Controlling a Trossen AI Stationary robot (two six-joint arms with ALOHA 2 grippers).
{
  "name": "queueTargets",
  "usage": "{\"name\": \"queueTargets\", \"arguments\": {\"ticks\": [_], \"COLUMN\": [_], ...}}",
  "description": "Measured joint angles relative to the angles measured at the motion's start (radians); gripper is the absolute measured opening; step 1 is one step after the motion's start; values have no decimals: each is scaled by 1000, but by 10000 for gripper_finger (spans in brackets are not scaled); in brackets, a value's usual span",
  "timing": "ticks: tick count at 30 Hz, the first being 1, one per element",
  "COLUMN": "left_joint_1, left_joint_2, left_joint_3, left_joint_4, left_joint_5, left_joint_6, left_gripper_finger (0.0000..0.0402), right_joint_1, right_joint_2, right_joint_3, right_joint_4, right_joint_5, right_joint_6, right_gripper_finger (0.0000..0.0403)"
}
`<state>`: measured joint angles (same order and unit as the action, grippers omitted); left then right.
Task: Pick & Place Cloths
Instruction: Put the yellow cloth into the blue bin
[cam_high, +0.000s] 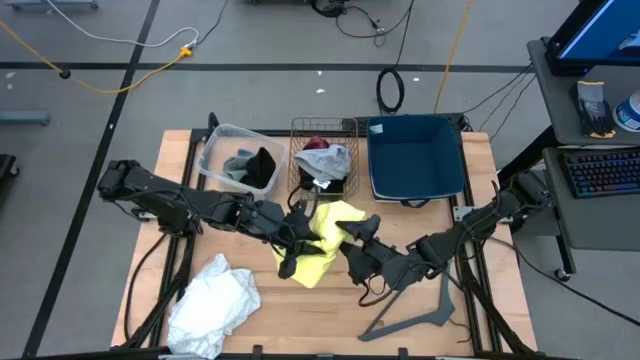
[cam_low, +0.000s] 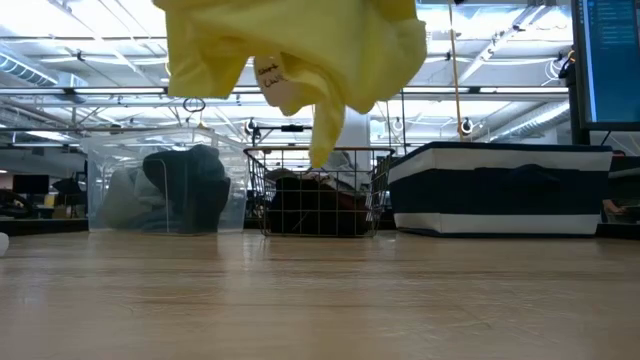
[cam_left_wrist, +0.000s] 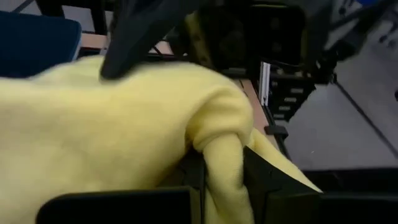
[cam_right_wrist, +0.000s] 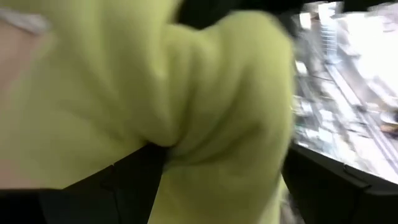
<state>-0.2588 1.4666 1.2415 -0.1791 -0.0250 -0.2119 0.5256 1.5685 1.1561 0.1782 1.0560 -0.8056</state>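
The yellow cloth (cam_high: 325, 243) hangs bunched over the table's middle between my two grippers; the low view shows the yellow cloth (cam_low: 300, 50) clear of the tabletop with a white label dangling under it. My left gripper (cam_high: 300, 230) is at its left side, shut on it. My right gripper (cam_high: 360, 238) is at its right side, also shut on it. A white cloth (cam_high: 215, 300) lies crumpled on the table near the front left corner. Grey and black cloths sit in a clear tub (cam_high: 243, 165). Maroon and light grey cloths lie in a wire basket (cam_high: 325, 160). My left gripper (cam_left_wrist: 225, 183) pinches a rolled fold of the yellow cloth (cam_left_wrist: 225, 149) between its two fingers (cam_left_wrist: 264, 183), coming from the table's left. The cloth is bunched in several layers and lifted clear of the table. My right gripper (cam_right_wrist: 217, 183) pinches a thick bunch of the yellow cloth (cam_right_wrist: 211, 137) between its fingers (cam_right_wrist: 134, 180), coming from the table's right. The cloth fills the gap between them and hangs clear of the table.
A dark blue bin (cam_high: 415, 160) stands at the far right, beside the wire basket and the clear tub along the far edge. A grey angular hanger bar (cam_high: 420, 315) lies near the front right. Bare wood shows at the near middle (cam_high: 300, 320).
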Motion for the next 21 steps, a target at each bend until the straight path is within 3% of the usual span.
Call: {"name": "queueTargets", "arguments": {"ticks": [4,9,15,21], "left_joint_1": [1,-2,0,0], "left_joint_2": [0,0,0,0], "left_joint_3": [0,0,0,0], "left_joint_4": [-9,-21,-7,-9], "left_joint_5": [15,23,43,49], "left_joint_6": [54,72,72,73], "left_gripper_finger": [45,44,44,44], "right_joint_1": [-30,-70,-94,-94], "right_joint_2": [0,-1,-7,-7], "right_joint_3": [0,0,0,0], "right_joint_4": [-120,-131,-113,-101], "right_joint_5": [-216,-447,-460,-462], "right_joint_6": [166,291,329,334], "right_gripper_finger": [306,302,239,100]}}
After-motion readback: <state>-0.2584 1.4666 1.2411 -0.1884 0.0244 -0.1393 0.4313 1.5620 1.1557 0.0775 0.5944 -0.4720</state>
